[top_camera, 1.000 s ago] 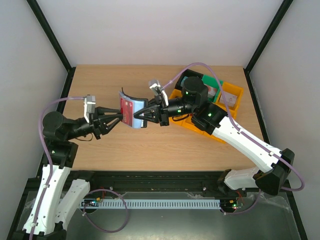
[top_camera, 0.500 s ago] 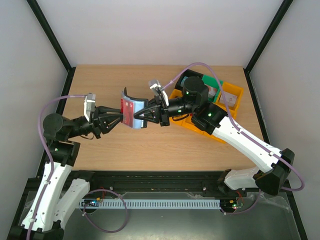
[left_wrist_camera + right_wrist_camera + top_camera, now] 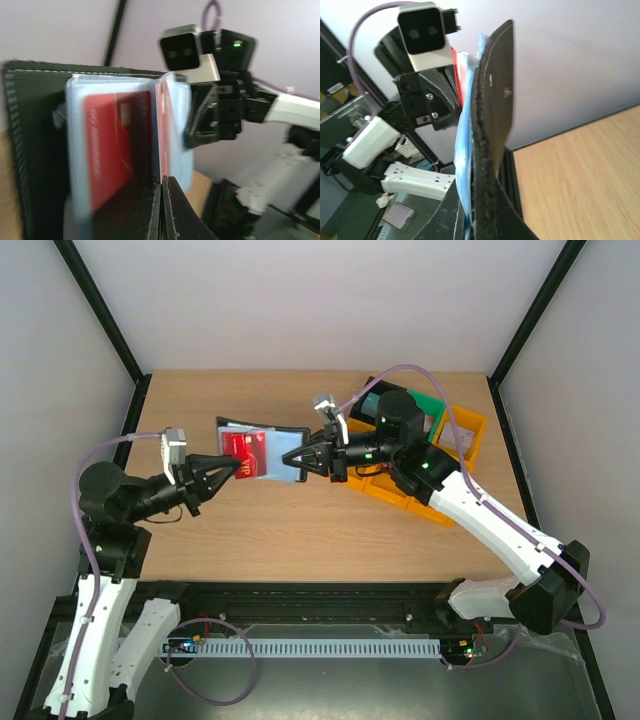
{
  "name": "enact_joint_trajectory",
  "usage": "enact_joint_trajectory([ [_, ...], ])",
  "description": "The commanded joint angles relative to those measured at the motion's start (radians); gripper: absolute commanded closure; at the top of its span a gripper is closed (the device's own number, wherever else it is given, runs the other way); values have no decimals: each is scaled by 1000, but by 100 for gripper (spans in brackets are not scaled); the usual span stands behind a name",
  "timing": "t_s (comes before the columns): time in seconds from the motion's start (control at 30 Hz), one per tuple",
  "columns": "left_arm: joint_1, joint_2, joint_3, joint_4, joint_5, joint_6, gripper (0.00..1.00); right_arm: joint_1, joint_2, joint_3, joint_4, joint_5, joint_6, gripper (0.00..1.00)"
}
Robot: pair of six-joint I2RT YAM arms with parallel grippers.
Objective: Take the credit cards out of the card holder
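Above the worktop [image 3: 300,530] the card holder [image 3: 285,452] is held open between the claws: its cover is clenched in the right claw [image 3: 302,461] as anchor, so the red credit card [image 3: 240,446], pinched in the left claw [image 3: 236,465], can be withdrawn.

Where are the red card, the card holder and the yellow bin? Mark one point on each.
red card [image 3: 117,145]: left wrist view, middle of its red face.
card holder [image 3: 496,95]: right wrist view, its black outer flap.
yellow bin [image 3: 468,422]: top external view, its far right rim.
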Motion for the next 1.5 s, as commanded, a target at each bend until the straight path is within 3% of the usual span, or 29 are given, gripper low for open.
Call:
enact_joint_trajectory([
  [0.0,35,-19,51,-256,-247,249,98,-69,-74,-66,-9,5,-23,98],
  [0.13,36,-29,78,-357,-377,400,98,-138,-110,-103,-58,12,-45,98],
  [0.27,49,-54,88,-303,-492,374,98,-167,-109,-133,-88,42,-52,98],
  [0.33,62,-55,87,-242,-443,295,98,-167,-84,-153,-77,36,-23,98],
  [0.47,69,-63,-9,46,-137,-9,98,-90,-21,-180,-38,50,39,98],
  [0.53,69,-75,-47,145,-123,-108,98,-9,16,-201,52,71,91,98],
  [0.63,78,-71,-26,75,-212,-68,98,71,110,-279,344,79,290,98],
  [0.87,92,-76,-49,87,-224,-139,98,102,414,-343,686,41,552,98],
  [0.93,97,-79,-50,84,-237,-145,98,102,483,-341,639,9,515,98],
  [1.03,102,-79,-48,87,-241,-158,98,94,550,-307,368,23,330,97],
  [1.1,104,-81,-43,82,-247,-154,98,81,574,-266,140,88,180,80],
  [1.13,104,-82,-40,78,-252,-152,98,74,582,-246,35,129,123,70],
  [1.27,107,-81,-39,78,-261,-148,98,-4,558,-205,-202,344,87,53],
  [1.47,108,-79,-37,87,-268,-145,98,-96,415,-110,-467,767,85,39],
])
